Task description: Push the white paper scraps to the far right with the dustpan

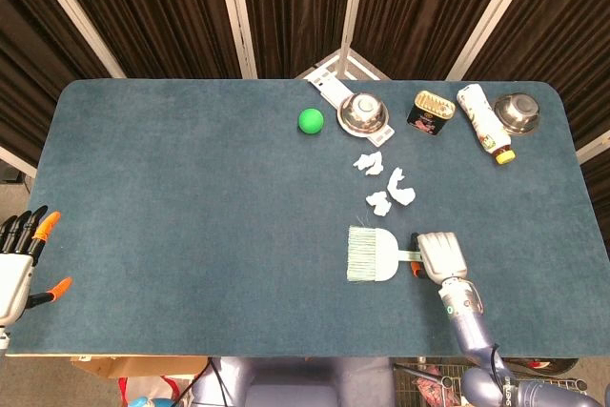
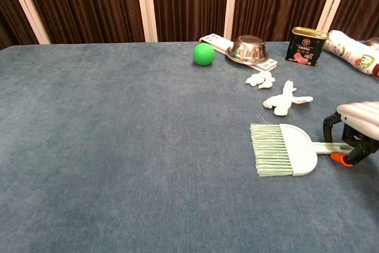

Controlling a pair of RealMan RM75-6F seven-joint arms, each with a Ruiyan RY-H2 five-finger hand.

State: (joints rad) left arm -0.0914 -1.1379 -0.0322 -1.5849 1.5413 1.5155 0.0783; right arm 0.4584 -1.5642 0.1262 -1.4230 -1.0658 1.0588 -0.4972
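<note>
The pale green dustpan (image 1: 374, 254) (image 2: 284, 149) lies flat on the blue table, its bristled edge pointing left. My right hand (image 1: 440, 255) (image 2: 358, 125) is at its thin handle on the right, fingers arched over it and thumb below, gripping it. White paper scraps (image 1: 391, 190) (image 2: 283, 102) lie in two small clusters just beyond the dustpan, apart from it. My left hand (image 1: 19, 259) hangs off the table's near left corner with fingers spread and nothing in it.
Along the far edge stand a green ball (image 1: 311, 120), a steel bowl (image 1: 363, 111) on a white strip, a tin can (image 1: 431, 111), a lying bottle (image 1: 484, 122) and a second bowl (image 1: 519, 111). Bare table stretches right of the scraps.
</note>
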